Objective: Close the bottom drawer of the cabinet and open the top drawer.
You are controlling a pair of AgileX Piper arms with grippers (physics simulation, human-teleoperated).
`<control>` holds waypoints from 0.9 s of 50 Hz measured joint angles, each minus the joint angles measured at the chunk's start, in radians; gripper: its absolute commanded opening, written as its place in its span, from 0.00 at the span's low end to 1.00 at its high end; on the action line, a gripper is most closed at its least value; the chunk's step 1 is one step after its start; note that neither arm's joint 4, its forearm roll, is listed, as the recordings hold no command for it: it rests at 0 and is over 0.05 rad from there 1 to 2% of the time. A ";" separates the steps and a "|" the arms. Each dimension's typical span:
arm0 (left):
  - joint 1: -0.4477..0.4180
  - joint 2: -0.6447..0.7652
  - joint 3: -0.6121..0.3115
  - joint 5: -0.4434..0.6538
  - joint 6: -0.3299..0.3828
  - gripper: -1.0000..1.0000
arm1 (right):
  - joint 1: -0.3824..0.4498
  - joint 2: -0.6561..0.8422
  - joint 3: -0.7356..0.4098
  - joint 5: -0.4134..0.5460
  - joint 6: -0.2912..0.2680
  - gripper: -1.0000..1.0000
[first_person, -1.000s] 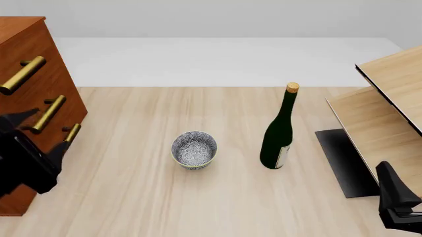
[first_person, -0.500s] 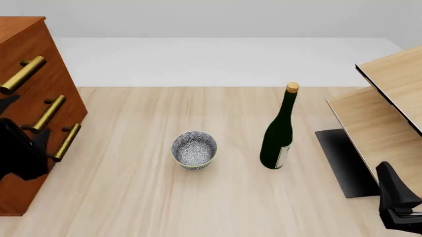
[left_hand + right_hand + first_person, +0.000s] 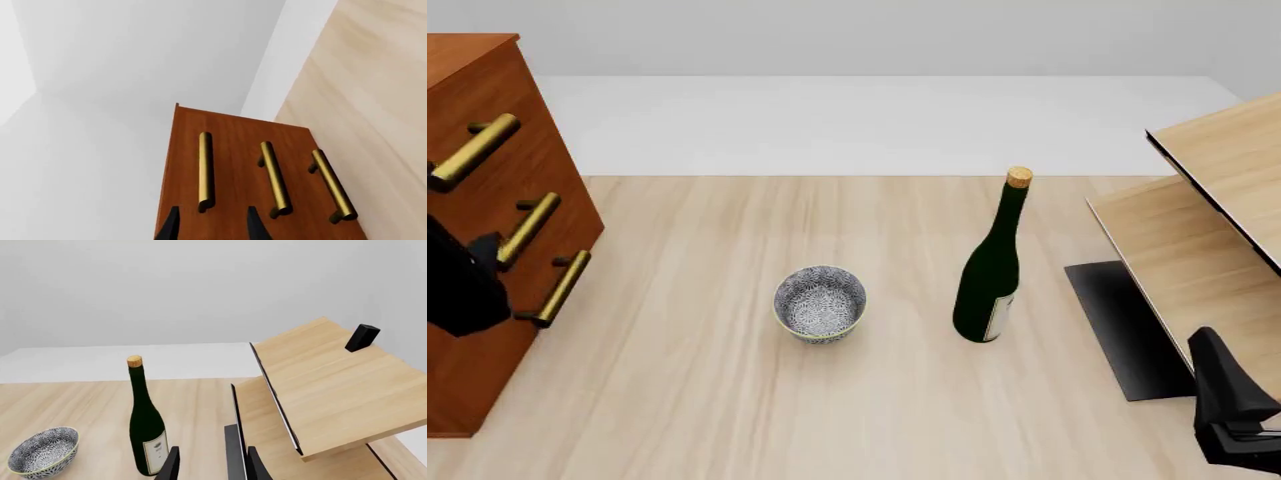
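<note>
Cabinet (image 3: 487, 130) at left, left fingers (image 3: 172, 227) spread before top drawer (image 3: 205, 170) handle, right fingers (image 3: 170, 467) spread, idle.

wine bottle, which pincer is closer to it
Right. The right pincer sits low at the table's right, beside the shelf unit, fairly near the bottle. The left pincer is far off, at the cabinet.

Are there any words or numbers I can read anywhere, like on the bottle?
No readable text anywhere.
Wine bottle: its pale label carries only tiny dark marks, too small and blurred to read.
Bowl: a speckled pattern, no letters.
Cabinet and light-wood shelf unit: plain wood, no signs or numbers.
</note>
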 measured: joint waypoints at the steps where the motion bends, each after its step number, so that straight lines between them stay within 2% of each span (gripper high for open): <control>1: 0.002 0.004 -0.001 -0.004 0.002 1.00 | 0.000 0.000 0.000 0.000 0.000 1.00; 21: 0.033 0.125 -0.029 -0.096 0.036 1.00 | -0.001 0.004 0.001 -0.005 -0.004 1.00; 45: 0.074 0.228 -0.059 -0.206 0.109 1.00 | -0.002 0.003 0.001 -0.005 -0.008 1.00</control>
